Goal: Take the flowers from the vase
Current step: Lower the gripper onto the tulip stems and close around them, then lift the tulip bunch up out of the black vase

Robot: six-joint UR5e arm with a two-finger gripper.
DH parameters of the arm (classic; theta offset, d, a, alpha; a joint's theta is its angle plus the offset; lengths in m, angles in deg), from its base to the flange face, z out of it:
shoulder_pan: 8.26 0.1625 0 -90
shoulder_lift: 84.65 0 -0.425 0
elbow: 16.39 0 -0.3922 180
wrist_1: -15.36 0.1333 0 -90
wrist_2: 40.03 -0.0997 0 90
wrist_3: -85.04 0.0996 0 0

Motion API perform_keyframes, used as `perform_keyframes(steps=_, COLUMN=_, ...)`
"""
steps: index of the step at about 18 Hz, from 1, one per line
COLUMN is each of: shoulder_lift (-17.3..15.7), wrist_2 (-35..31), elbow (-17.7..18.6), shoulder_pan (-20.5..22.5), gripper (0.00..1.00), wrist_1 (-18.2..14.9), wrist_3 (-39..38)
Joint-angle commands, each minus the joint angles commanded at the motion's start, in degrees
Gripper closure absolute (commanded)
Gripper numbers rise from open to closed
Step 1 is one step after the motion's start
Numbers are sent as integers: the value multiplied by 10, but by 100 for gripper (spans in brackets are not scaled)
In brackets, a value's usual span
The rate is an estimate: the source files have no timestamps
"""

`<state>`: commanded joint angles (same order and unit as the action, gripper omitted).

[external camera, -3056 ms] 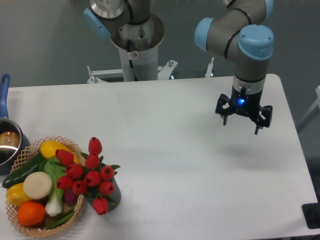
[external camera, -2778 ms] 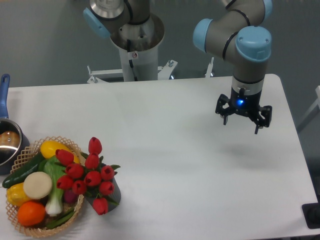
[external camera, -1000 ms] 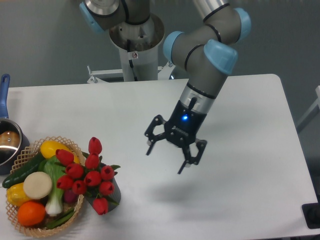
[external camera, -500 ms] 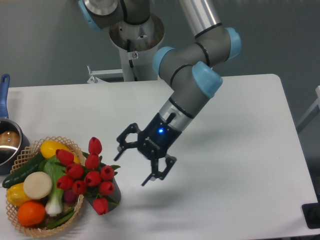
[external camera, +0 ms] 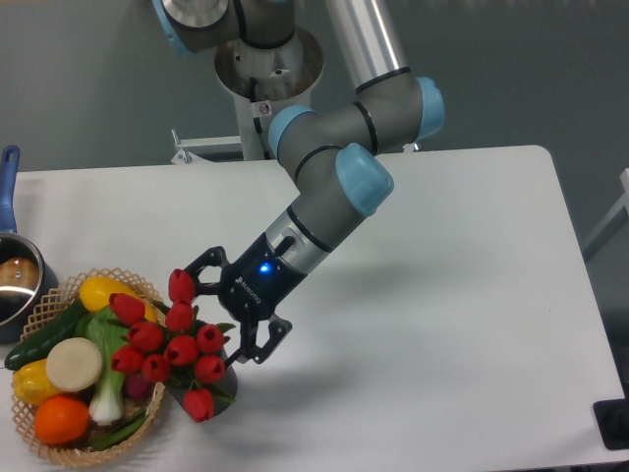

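Observation:
The flowers [external camera: 169, 344], a bunch of red tulip buds with dark green leaves, stand in the vase [external camera: 224, 379], a dark grey cylinder mostly hidden under them at the front left of the table. My gripper [external camera: 211, 313] hangs tilted at the bunch's right side, open, with its black fingers spread on either side of the upper right buds. Nothing is held between the fingers. Whether a finger touches a bud I cannot tell.
A wicker basket [external camera: 39, 444] with yellow, green and orange vegetables sits directly left of the vase, touching the flowers. A blue-handled metal pot [external camera: 15, 280] is at the far left edge. The arm's base column [external camera: 265, 108] stands at the back of the white table [external camera: 452, 295].
The arm has swung from the right side of the table across to the left and up. The open gripper has gone from the table's right side to the right side of the flowers.

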<state>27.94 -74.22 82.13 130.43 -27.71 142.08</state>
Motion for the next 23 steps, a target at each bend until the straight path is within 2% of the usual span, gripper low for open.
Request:
perform_keyframes(steps=1, shoulder_lift=-3, wrist_2=2, elbow=1, shoulder_pan=1, gripper=94, wrist_1=0, wrist_3=19)
perform_keyframes(steps=2, shoulder_lift=-4, wrist_2=2, elbow=0, shoulder_pan=2, gripper=100, wrist_1=0, wrist_3=20)
perform_keyframes(steps=9, shoulder_lift=-25, wrist_2=-4, elbow=1, shoulder_pan=6, gripper=100, wrist_1=-1, wrist_3=14)
perform_keyframes(steps=13, shoulder_lift=-45, wrist_2=-4, elbow=-3, shoulder_pan=7, gripper=100, wrist_1=-1, wrist_3=-37)
perform_keyframes(steps=23, shoulder_lift=-50, wrist_2=5, elbow=-103, shoulder_pan=33, gripper=100, wrist_1=-2, wrist_3=-195)
